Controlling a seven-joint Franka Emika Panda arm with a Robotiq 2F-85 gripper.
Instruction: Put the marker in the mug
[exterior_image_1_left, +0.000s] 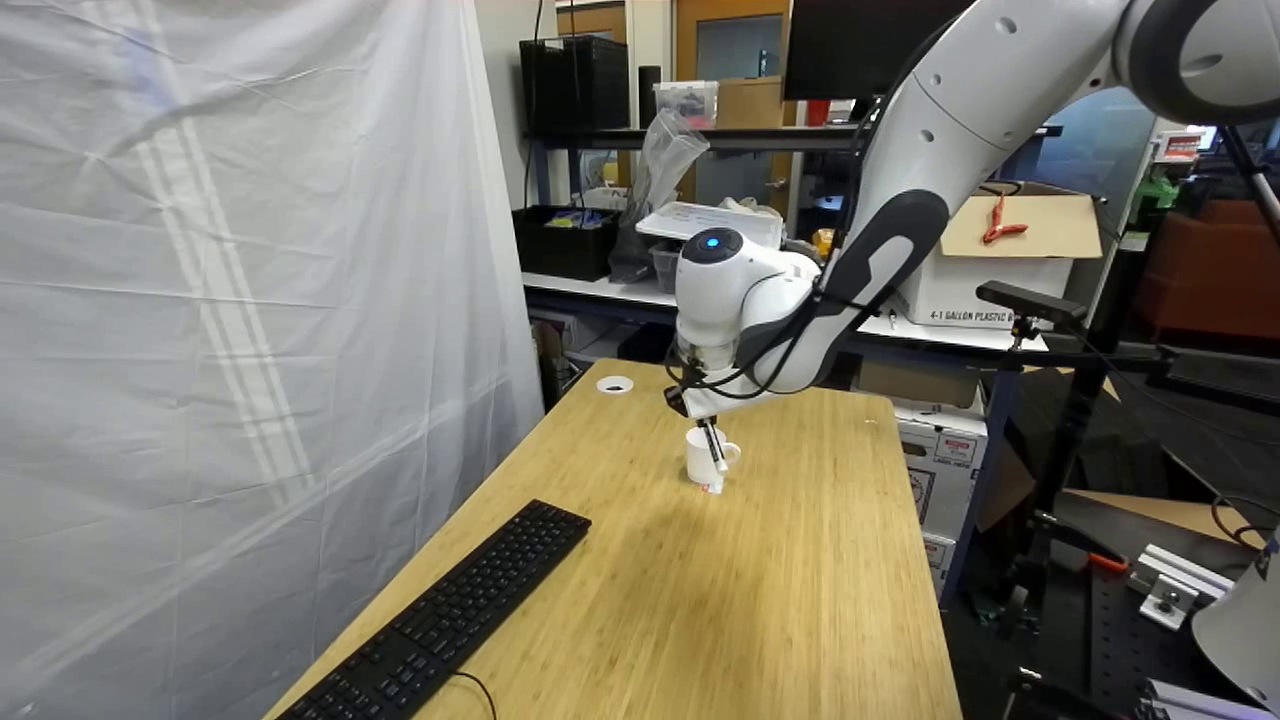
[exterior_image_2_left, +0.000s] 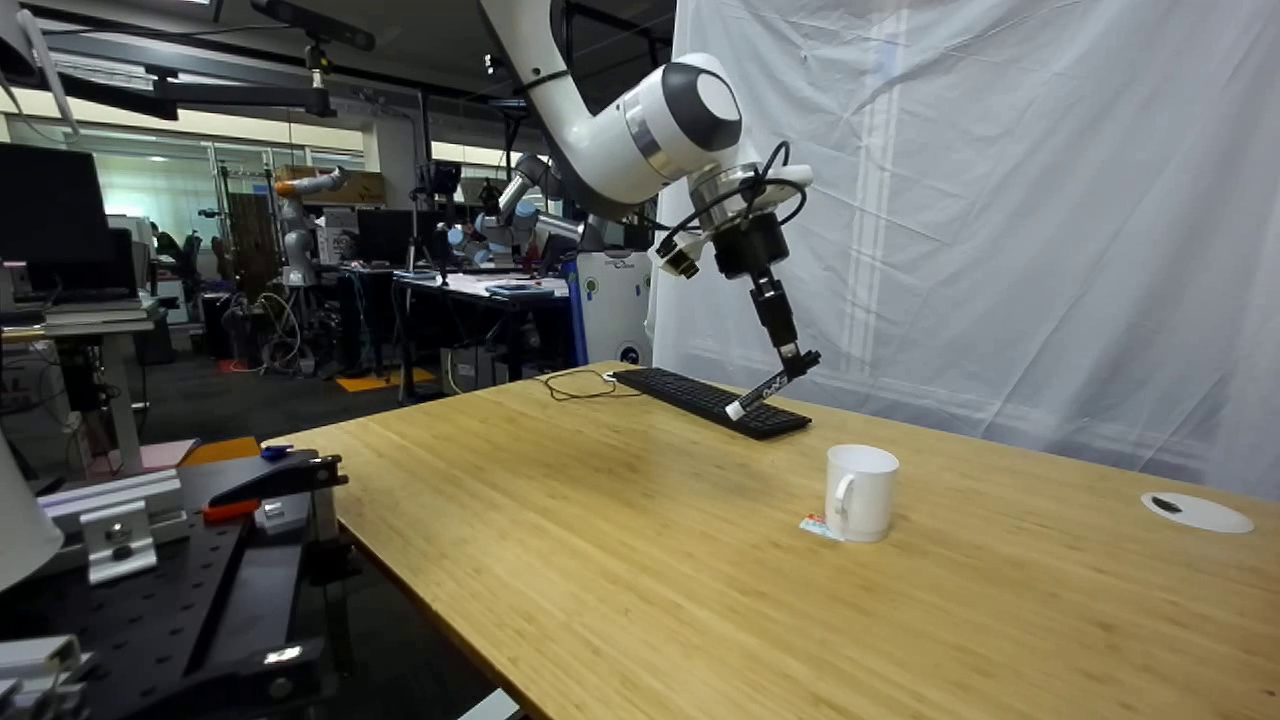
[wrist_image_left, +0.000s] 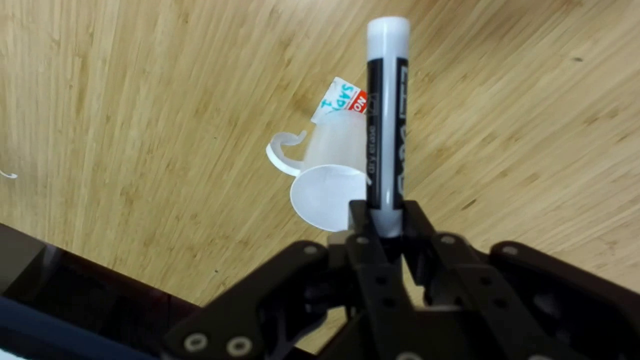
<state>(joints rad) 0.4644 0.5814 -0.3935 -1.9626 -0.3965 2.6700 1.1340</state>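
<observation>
Bright light leaves soft shadows on the table (exterior_image_1_left: 760, 590)

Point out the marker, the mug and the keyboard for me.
Marker (wrist_image_left: 388, 127): wrist view, on the barrel, about midway along what shows.
Mug (exterior_image_2_left: 870, 500): in an exterior view, on the outer wall beside its handle.
Keyboard (exterior_image_1_left: 455, 610): in an exterior view, on the keys around mid-length.

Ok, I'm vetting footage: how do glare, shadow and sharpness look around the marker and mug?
Wrist view: the marker is sharp enough to read "dry erase", the mug looks washed out inside, the pincer dark and soft. In an exterior view: a faint dark patch, likely shadow, on the table. In both exterior views: pale streaks on the curtain; glare or not, I cannot tell.
</observation>
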